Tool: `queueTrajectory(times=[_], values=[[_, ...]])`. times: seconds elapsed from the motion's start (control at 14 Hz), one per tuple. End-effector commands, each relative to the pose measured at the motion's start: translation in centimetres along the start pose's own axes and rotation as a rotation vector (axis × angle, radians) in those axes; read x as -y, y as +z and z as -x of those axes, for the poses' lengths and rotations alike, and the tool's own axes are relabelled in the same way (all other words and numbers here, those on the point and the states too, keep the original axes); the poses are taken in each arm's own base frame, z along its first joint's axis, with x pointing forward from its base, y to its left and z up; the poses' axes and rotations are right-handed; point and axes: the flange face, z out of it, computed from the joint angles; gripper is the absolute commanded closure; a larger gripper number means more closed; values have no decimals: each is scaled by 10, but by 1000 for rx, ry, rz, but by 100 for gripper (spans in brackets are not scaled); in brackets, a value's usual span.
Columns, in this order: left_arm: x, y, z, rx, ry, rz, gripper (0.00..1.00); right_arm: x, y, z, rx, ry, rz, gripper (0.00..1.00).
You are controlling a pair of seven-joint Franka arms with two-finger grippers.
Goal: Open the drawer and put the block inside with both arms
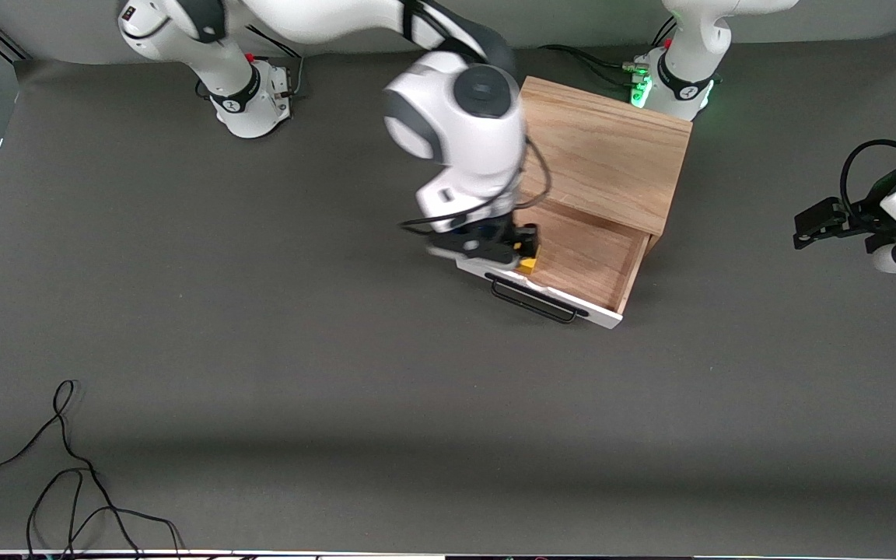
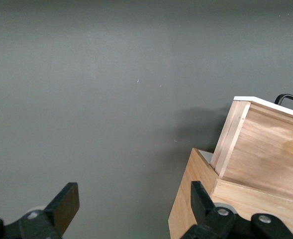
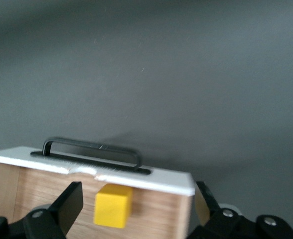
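Grey table [image 1: 261,311] (oak box [image 1: 603,155], cable [image 1: 67,482])

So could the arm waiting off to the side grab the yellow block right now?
Probably not. The block lies in the open drawer right under the right gripper, which blocks the way. The left gripper waits open, over the table toward its own end.

White jointed arms [image 1: 456,132] with dark grey joints (black cables trailing) and black jaws.

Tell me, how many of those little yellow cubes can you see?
1. The block lies inside the open drawer, against its white front panel, under the right gripper, whose fingers stand open on either side of it. None shows elsewhere, though the box's closed part is hidden.
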Motion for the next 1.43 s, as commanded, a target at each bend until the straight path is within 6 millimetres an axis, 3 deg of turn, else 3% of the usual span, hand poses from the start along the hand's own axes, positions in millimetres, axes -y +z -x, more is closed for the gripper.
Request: queueTrajectory(times=[0.0, 0.14, 0.36, 0.64, 0.71, 0.86, 1.0, 1.36], values=[[-2, -2, 4, 11, 34, -15, 0, -91, -53, -62, 68, -93, -36, 0], [-3, -4, 4, 7, 45, -49, 0, -161, -83, -106, 66, -103, -58, 0], [-2, -8, 3, -4, 71, -49, 0, -264, -106, -153, 60, -79, -64, 0], [-4, -11, 2, -17, 50, -32, 0, -352, -122, -161, 63, -45, -50, 0], [-4, -13, 2, -23, 43, -29, 0, -383, -127, -166, 60, -35, -52, 0], [-5, -13, 1, -26, -1, -28, 0, -428, -134, -174, 42, -119, -38, 0], [-5, -14, 1, -30, 1, -30, 0, -453, -137, -175, 41, -109, -39, 0], [-6, -13, 1, -28, -17, 17, 0, -448, -136, -168, 47, -149, 12, 0]])
